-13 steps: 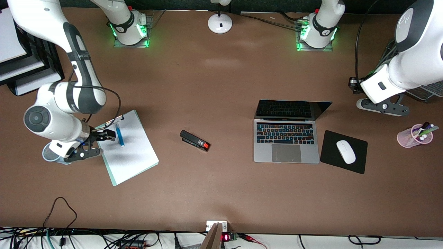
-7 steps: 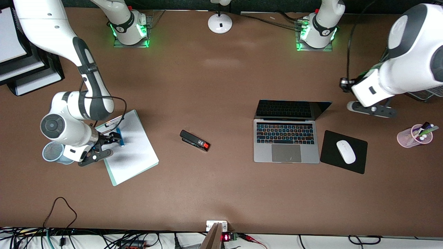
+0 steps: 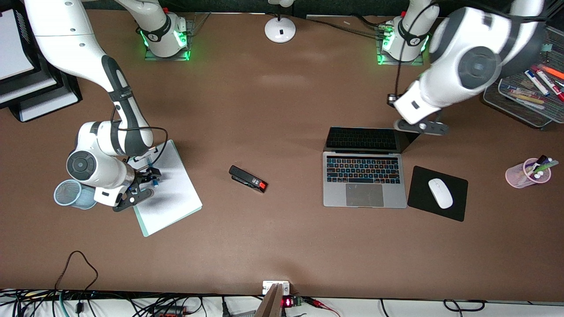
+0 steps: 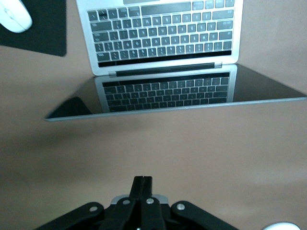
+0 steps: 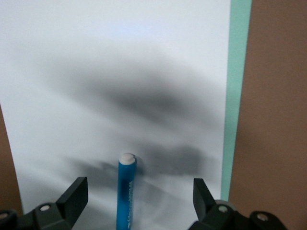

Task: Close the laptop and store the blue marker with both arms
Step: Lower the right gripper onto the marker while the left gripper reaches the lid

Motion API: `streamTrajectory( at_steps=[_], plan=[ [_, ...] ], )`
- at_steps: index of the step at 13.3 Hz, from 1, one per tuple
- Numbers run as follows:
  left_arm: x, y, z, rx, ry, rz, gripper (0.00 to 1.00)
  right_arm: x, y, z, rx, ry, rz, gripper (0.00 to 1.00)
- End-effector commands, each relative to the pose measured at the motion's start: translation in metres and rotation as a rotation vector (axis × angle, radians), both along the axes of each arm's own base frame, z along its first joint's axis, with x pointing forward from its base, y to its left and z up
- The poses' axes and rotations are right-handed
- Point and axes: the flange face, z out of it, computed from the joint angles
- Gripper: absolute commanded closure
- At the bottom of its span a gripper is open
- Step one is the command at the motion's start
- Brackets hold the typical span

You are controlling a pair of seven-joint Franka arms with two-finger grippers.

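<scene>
The laptop [image 3: 365, 193] stands open mid-table, coloured keys lit, its black screen [image 3: 365, 138] upright; the left wrist view shows the lid's edge [image 4: 177, 109]. My left gripper [image 3: 419, 127] hangs shut and empty over the table, by the lid's corner toward the left arm's end; its closed fingertips [image 4: 143, 181] point at the lid. The blue marker [image 5: 126, 191] lies on the clipboard's white sheet [image 3: 169, 198], mostly hidden under my hand in the front view. My right gripper [image 3: 147, 178] is open, low over the marker, one finger on each side [image 5: 139, 194].
A black stapler [image 3: 248, 179] lies between the clipboard and the laptop. A white mouse [image 3: 440, 193] sits on a black pad [image 3: 418, 200] beside the laptop. A pink cup of markers [image 3: 528, 172], a mesh tray [image 3: 520, 103] and a blue mesh cup [image 3: 70, 193] stand at the table's ends.
My left arm swung from the left arm's end of the table to the laptop's lid. My right gripper shifted over the clipboard until its open fingers straddle the marker.
</scene>
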Motion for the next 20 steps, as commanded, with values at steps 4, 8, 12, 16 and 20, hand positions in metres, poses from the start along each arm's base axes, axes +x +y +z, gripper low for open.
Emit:
streamTrajectory(
  at_steps=[4, 8, 12, 16, 20],
  plan=[
    [-0.028, -0.001, -0.056, -0.024, -0.151, 0.036, 1.0, -0.01, 0.011, -0.013, 0.004, 0.018, 0.024, 0.13],
    [-0.015, -0.003, -0.088, -0.067, -0.235, 0.044, 1.0, -0.015, 0.005, -0.022, 0.005, -0.001, 0.011, 0.16],
    [-0.001, -0.005, -0.1, -0.105, -0.307, 0.055, 1.0, -0.017, 0.006, -0.024, 0.005, 0.004, 0.011, 0.28],
    [0.013, -0.004, -0.112, -0.133, -0.36, 0.065, 1.0, -0.017, 0.007, -0.021, 0.005, 0.003, 0.014, 0.48],
    [0.032, -0.005, -0.116, -0.156, -0.391, 0.072, 1.0, -0.016, 0.005, -0.021, 0.005, -0.002, 0.011, 0.62]
  ],
)
